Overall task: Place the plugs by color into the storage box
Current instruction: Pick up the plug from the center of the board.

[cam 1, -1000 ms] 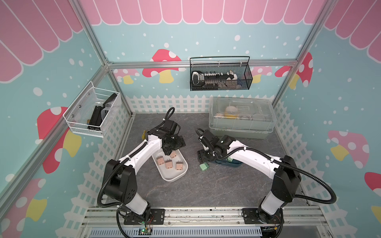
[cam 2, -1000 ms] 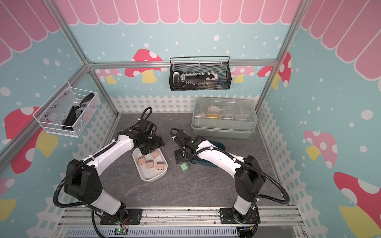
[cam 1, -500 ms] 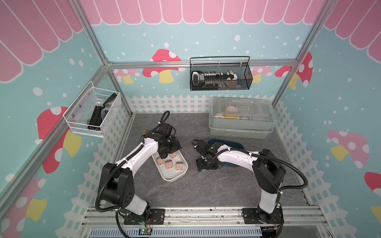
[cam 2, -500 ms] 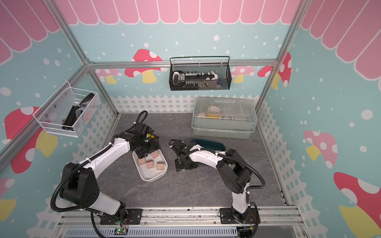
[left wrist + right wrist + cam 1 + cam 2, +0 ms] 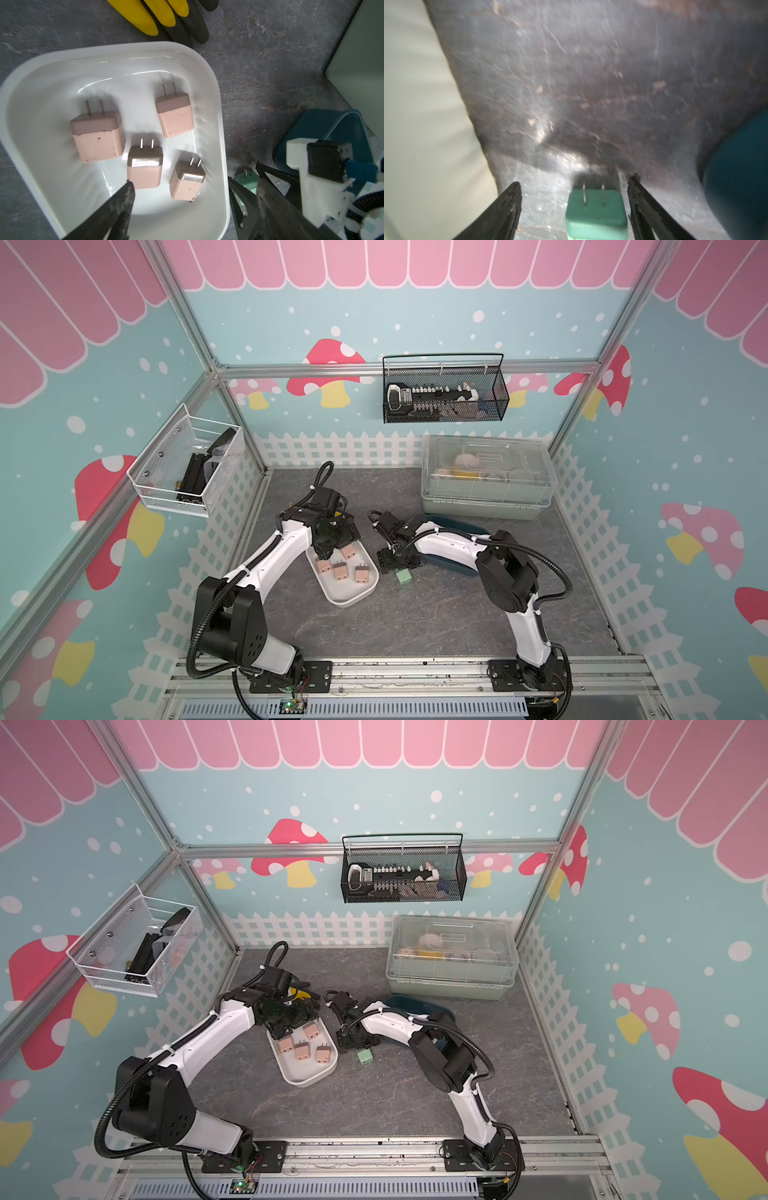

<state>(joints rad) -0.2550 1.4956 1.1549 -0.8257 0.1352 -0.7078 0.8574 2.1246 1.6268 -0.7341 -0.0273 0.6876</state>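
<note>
Left of centre, the left gripper hangs spread and empty over the white tray holding four peach-pink plugs. At centre, the right gripper, jaws apart, straddles a mint-green plug beside the teal tray.

On my counter a clear-lidded grey-green bin is sitting in the far right corner, and a yellow-and-black glove is lying behind the white tray. A black mesh basket is hanging on the back wall, a white wire basket on the left wall.
</note>
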